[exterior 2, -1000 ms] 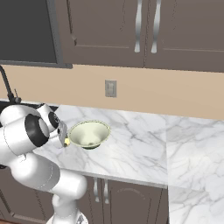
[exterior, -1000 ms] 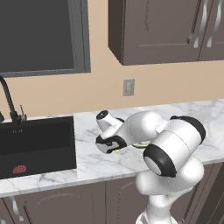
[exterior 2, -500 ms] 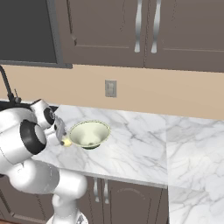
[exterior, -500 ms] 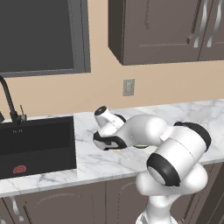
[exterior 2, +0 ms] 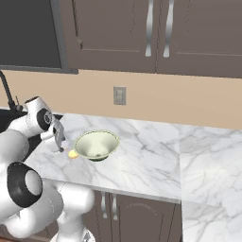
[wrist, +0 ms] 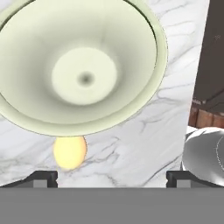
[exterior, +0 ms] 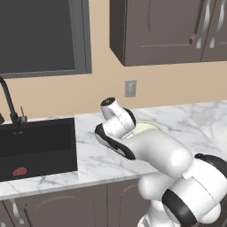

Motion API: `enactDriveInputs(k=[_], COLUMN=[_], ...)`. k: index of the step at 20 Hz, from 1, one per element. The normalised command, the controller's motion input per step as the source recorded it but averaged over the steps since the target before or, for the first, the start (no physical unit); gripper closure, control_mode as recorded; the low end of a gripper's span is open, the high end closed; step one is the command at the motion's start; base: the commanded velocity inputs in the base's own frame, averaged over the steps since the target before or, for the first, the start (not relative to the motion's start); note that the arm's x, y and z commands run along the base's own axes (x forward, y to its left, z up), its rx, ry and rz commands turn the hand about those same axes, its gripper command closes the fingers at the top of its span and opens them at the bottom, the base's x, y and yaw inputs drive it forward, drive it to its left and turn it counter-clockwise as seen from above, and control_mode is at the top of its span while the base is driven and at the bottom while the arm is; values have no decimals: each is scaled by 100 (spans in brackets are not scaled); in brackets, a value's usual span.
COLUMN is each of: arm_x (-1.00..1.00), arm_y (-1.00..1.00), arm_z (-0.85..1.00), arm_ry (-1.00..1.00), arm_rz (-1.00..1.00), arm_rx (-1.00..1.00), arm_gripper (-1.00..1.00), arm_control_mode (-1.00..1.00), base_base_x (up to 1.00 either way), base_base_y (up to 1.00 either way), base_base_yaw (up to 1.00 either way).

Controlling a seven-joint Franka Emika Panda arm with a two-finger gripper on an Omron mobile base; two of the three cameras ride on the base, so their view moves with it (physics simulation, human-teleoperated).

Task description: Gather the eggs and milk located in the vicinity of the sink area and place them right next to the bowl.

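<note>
A small yellow-orange egg (exterior 2: 73,154) lies on the marble counter, just left of the cream-green bowl (exterior 2: 97,144) and close to its base. My gripper (exterior 2: 58,141) hangs open a little above and to the left of the egg, with nothing between its fingers. Looking along the hand, the egg (wrist: 70,152) rests at the bowl's (wrist: 83,65) near rim, just beyond the left fingertip of the gripper (wrist: 111,178). My arm covers most of the bowl (exterior: 145,127) in the left base view. The black sink (exterior: 35,146) lies to the left. The milk is out of view.
A tall black faucet (exterior: 9,104) stands behind the sink, and a flat red round thing (exterior: 19,171) lies in the basin. Dark cabinets (exterior 2: 156,33) hang above the counter. Bare marble (exterior 2: 156,156) stretches right of the bowl to the counter's front edge.
The jaws have opened and let go of the egg, which now lies on the counter beside the bowl. The hand has drawn back a little toward the sink side.
</note>
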Motion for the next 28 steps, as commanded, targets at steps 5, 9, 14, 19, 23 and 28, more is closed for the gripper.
enactDriveInputs(k=[5, 9, 14, 19, 23, 28], arm_x=[-11, -7, 0, 0, 0, 0], arm_y=[-68, -78, -53, -19, 0, 0], arm_z=[24, 1, 0, 15, 26, 0], arm_ry=[-1, 0, 7, 28, 18, 0], arm_rz=[39, 53, 60, 51, 39, 0], arm_rx=[5, 1, 2, 2, 0, 0], arm_gripper=[-100, -100, -100, -100, -100, -100], arm_control_mode=[-100, -100, -100, -100, -100, -100], base_base_x=[0, 0, 0, 0, 0, 0], base_base_y=[0, 0, 0, 0, 0, 0], base_base_yaw=[0, 0, 0, 0, 0, 0])
